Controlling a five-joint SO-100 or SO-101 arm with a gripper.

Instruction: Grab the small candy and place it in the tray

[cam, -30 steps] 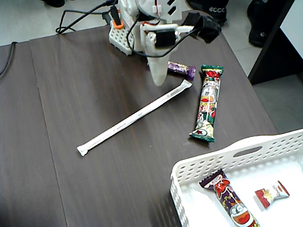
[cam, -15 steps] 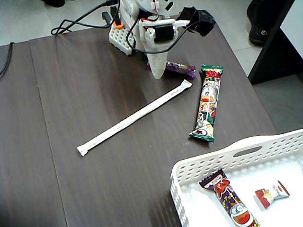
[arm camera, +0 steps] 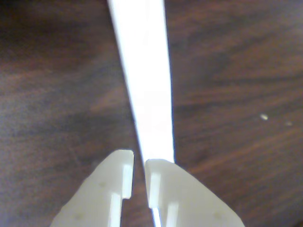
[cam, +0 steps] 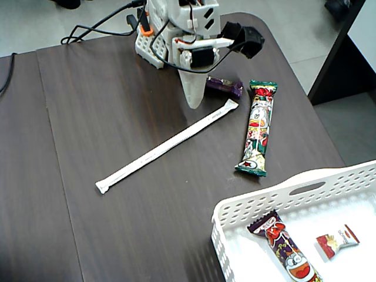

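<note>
The white perforated tray [cam: 258, 202] sits at about five o'clock in the fixed view, cut off by the frame's right and bottom edges, with a slot handle in its upper rim. Inside it lie two things: the small candy [cam: 338, 239], a short white packet with red ends, toward the tray's right side, and a long cartoon-printed bar [cam: 286, 248] lying slantwise to its left, apart from it.

On the dark wood tabletop [cam: 117, 106], a second long cartoon-printed bar [cam: 258, 128] lies at about three o'clock, nearly upright in the frame, just above the tray's rim but not touching it. A small dark purple wrapped candy [cam: 224, 86] rests at about one o'clock, beside the arm. A long white paper-wrapped straw [cam: 167, 145] runs slantwise from the centre-left toward the purple candy.

The tool [cam: 194, 101] points down at twelve o'clock, right by the straw's upper end. In the wrist view the tool [arm camera: 138, 163] has its two white fingers [arm camera: 113, 184] drawn nearly together with only a thin gap, holding nothing; the straw [arm camera: 147, 85] lies on the tabletop beyond the tips, its end passing under them.
</note>
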